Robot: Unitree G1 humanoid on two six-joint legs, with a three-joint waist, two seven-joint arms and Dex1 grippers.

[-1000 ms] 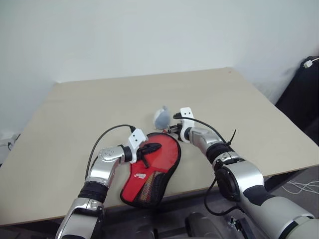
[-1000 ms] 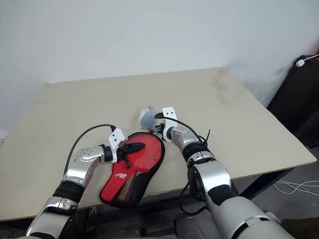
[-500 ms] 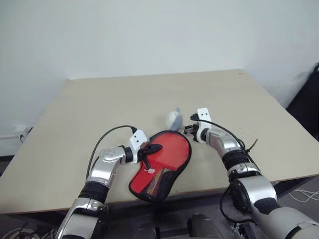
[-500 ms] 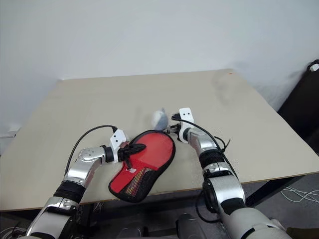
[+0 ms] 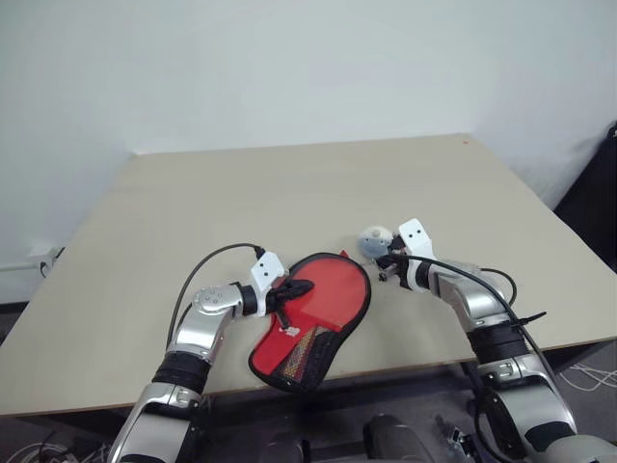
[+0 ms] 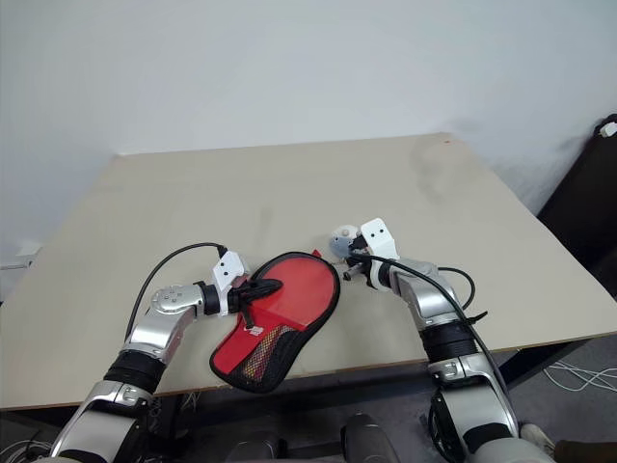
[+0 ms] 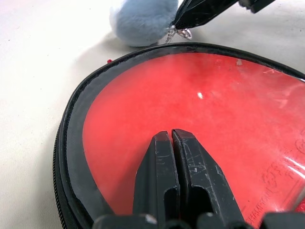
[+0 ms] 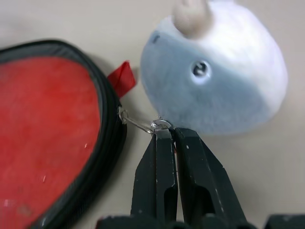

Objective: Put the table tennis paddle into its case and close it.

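The right gripper, closed on the ball's small ring, has drawn the ball rightward from the case on the counter. The left gripper stays closed, pressing on the case.

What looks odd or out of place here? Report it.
The case hangs partly over the table's near edge, its narrow end unsupported. The fluffy ball sits beside it, tethered by a small chain that the right claw pinches. Nothing looks damaged or spilled.

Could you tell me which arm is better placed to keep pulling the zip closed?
Right: its claw is shut on the small metal zip ring beside the red fabric case; the left claw presses the case down.
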